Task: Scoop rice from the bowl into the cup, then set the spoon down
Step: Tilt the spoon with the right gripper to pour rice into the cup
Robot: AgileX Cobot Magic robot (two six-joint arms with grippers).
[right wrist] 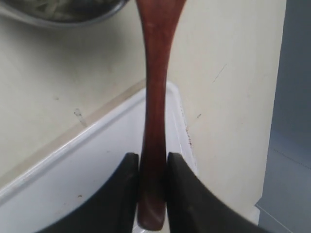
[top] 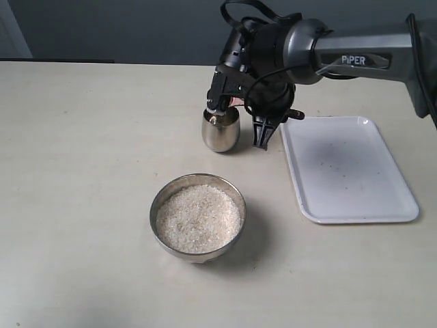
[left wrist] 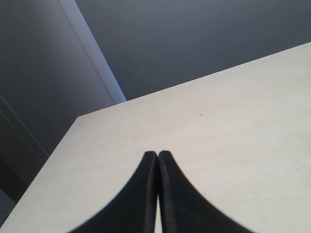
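pale beige tabletop [top: 82,171] under a dark grey-blue wall [top: 102,27] carries everything, and the cup [top: 222,133] serves as the anchor. the bowl [top: 158,205] sits apart from the cup on the side nearer the exterior camera, filled almost to its rim with rice [top: 198,219]. the white tray [top: 341,171] lies just beside the cup, under the right arm's reach.

the right gripper [right wrist: 153,162] is clenched on the spoon [right wrist: 154,97], pinching the handle close to its tail end so most of the length stands out past the fingertips. that hold seems chosen for reach, keeping the fingers out of the grains. in the exterior view the arm's wrist hangs directly over the cup and hides its mouth, so the scoop end is probably at the cup. whether rice lies inside the cup i cannot tell.

the table's far edge runs upright in the right wrist view, which suggests the wrist is rolled over, as it would be to tip a load out. my reading is that the pour is the step in hand. the tray so close beside the cup looks like the spot meant for the spoon afterwards.

the left gripper [left wrist: 158,156] is pressed shut on nothing over bare table, with the cup nowhere in its view, likely parked so as not to crowd the working arm.
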